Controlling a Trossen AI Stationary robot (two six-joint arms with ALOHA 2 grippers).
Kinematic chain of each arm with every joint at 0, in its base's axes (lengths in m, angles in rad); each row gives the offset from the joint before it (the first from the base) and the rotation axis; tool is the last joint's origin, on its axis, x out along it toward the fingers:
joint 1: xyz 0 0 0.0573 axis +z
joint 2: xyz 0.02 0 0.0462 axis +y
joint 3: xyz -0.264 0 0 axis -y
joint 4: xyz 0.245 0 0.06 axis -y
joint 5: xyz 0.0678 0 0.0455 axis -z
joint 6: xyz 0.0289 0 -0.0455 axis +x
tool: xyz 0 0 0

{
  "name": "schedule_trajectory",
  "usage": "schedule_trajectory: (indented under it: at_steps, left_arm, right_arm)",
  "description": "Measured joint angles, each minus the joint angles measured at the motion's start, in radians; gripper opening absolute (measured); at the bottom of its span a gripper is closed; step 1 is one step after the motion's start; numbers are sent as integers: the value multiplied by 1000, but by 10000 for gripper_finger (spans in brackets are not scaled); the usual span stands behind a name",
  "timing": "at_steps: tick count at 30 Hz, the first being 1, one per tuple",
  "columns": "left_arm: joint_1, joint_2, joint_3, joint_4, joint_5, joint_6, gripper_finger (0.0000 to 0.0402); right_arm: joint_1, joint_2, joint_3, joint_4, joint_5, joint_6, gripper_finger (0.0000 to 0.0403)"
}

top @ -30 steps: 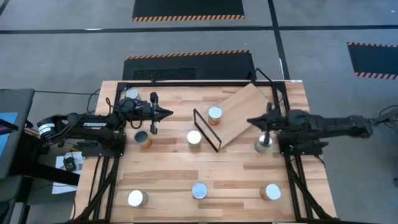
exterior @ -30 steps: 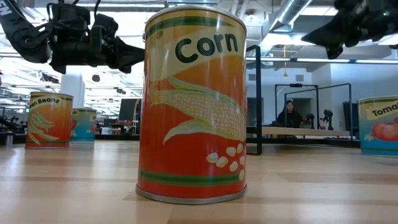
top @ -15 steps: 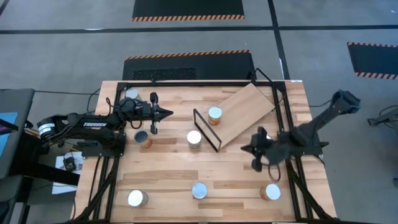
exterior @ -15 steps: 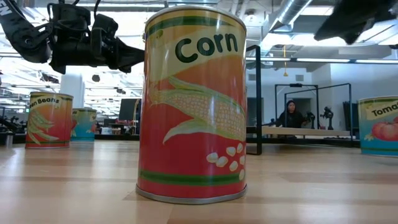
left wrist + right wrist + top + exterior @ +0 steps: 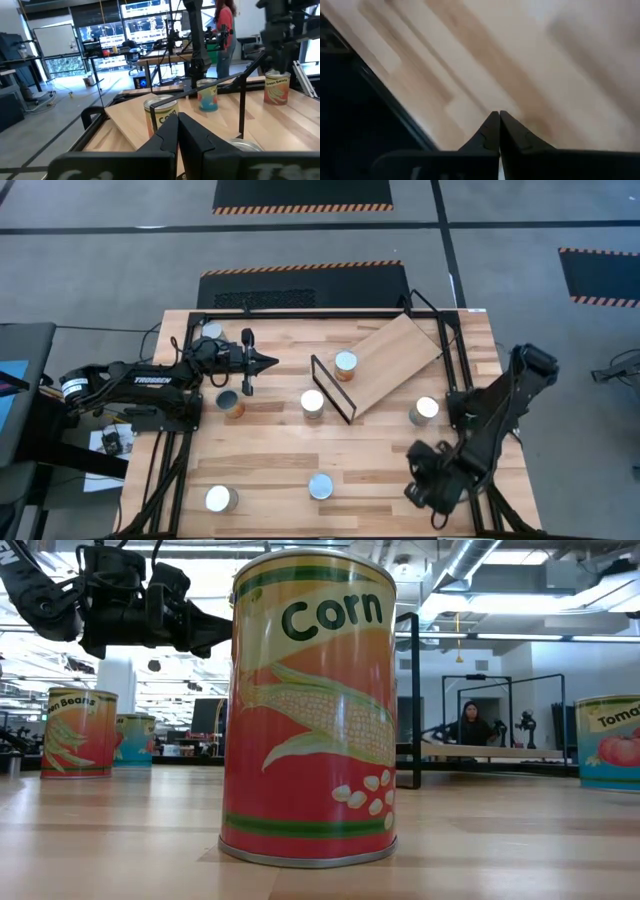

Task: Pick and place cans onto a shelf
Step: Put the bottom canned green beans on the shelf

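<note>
Several cans stand upright on the slatted table. One can (image 5: 345,364) stands on the light-wood shelf (image 5: 395,365), beside its black wire frame (image 5: 332,388). Others stand on the table at the middle (image 5: 313,402), the right (image 5: 425,410), the near middle (image 5: 320,486) and the near left (image 5: 220,499). My left gripper (image 5: 270,362) is shut and empty, held above the table left of the shelf; it also shows in its wrist view (image 5: 177,120). My right gripper (image 5: 425,488) is shut and empty, low over the near right corner; its wrist view (image 5: 499,117) shows only blurred tabletop.
Two more cans stand at the left, one at the far left (image 5: 212,330) and one (image 5: 230,402) under the left arm. A big corn can (image 5: 310,705) fills the low view. The table's near right edge (image 5: 395,105) lies close to my right gripper. A person (image 5: 468,725) sits in the room behind.
My right gripper has swung from above the right-hand can toward the table's near edge, turning as the arm folded back. It now covers the near right can. The right-hand can has stayed where it was.
</note>
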Motion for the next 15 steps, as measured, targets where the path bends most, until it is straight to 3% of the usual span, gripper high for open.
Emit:
schedule_trajectory:
  at_steps: [8, 15]
  left_arm:
    - [-1, 0, 0, 0, 0, -6, 1]
    - [-3, 0, 0, -2, 0, -32, 1]
  right_arm:
    - [68, 147, 189, -191, -144, 275, 62]
    - [92, 226, 237, -227, -283, 257, 118]
